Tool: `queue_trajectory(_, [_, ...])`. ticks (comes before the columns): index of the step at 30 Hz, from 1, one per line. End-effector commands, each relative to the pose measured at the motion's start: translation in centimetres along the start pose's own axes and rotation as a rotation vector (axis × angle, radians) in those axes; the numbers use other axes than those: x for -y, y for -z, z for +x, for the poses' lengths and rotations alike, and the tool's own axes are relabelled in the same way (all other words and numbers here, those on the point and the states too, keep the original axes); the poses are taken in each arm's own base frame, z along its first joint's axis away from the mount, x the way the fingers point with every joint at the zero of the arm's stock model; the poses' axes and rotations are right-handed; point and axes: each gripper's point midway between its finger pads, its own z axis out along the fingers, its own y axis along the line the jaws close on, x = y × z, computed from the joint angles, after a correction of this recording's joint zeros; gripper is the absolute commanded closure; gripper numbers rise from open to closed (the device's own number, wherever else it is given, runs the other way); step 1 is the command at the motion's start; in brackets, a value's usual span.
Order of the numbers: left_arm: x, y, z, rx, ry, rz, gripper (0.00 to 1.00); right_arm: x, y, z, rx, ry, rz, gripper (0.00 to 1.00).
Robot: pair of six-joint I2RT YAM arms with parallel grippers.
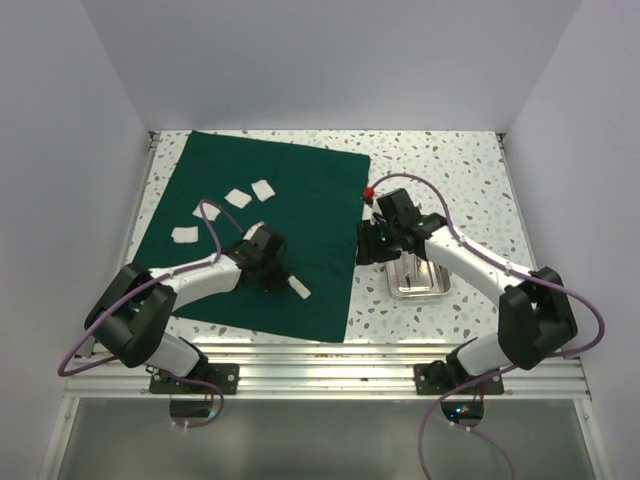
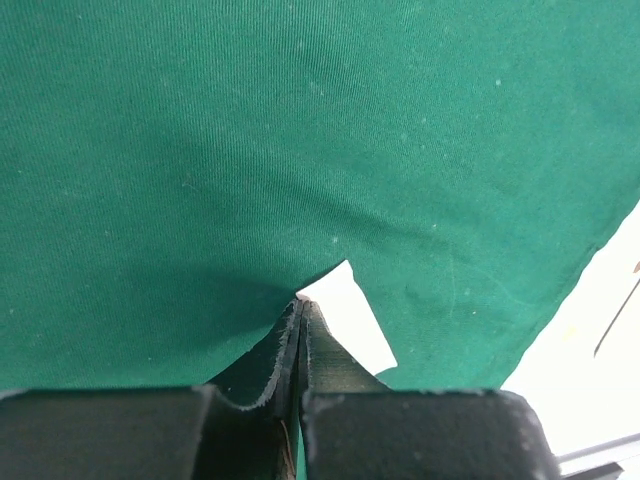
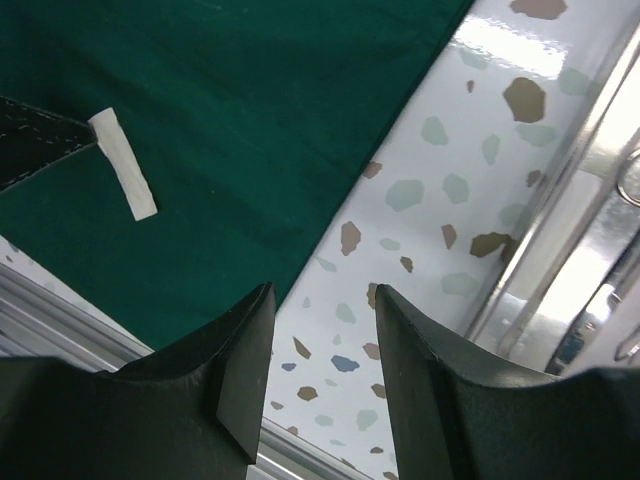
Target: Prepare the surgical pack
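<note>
The dark green drape [image 1: 290, 215] lies flat on the left half of the table. Four white gauze squares [image 1: 238, 198] rest on its far left part. Another gauze square [image 2: 350, 315] lies near the drape's front edge. My left gripper [image 2: 301, 302] is shut with its tips pinching a corner of that square [image 1: 299, 288]. My right gripper [image 3: 321, 297] is open and empty above the speckled table, just past the drape's right edge [image 1: 366, 248]. The steel tray [image 1: 436, 289] sits under my right arm.
A small red object [image 1: 369, 191] is part of my right gripper. White walls close in the table on three sides. An aluminium rail [image 1: 330, 352] runs along the near edge. The tray's shiny rim [image 3: 590, 240] shows at the right of the right wrist view.
</note>
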Motion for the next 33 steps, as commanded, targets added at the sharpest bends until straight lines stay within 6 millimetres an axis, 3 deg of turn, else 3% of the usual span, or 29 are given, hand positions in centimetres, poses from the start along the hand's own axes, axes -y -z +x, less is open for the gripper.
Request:
queue_trajectory(1, [0.5,0.0,-1.2,0.055,-0.031,0.011,1.0,-1.8,-1.2,-0.3,0.006,0.005,-0.055,0.51])
queue_trajectory(12, [1.2,1.8,-2.4,0.133,-0.06,0.076,1.0,-6.0,-3.6,1.4,-0.044,0.05,-0.141,0.51])
queue_trajectory(18, [0.9,2.0,-1.4,0.095,-0.082,0.093,1.0,-9.2,-4.8,2.2,-0.087,0.005,-0.309,0.43])
queue_trajectory(21, [0.4,1.8,-0.6,0.072,-0.078,0.1,0.84,-10.4,-5.6,2.6,-0.114,-0.045,-0.377,0.39])
queue_trajectory(23, [0.3,1.5,0.0,0.053,-0.082,0.122,0.8,-11.0,-6.0,2.7,-0.123,-0.08,-0.414,0.39])
queue_trajectory(26, [-0.2,1.1,0.7,0.032,-0.081,0.123,0.87,-11.4,-6.8,3.2,-0.139,-0.108,-0.439,0.39])
queue_trajectory(33, [-0.6,-0.1,1.4,0.001,-0.087,0.112,0.91,-12.2,-8.2,4.4,-0.18,-0.139,-0.475,0.4])
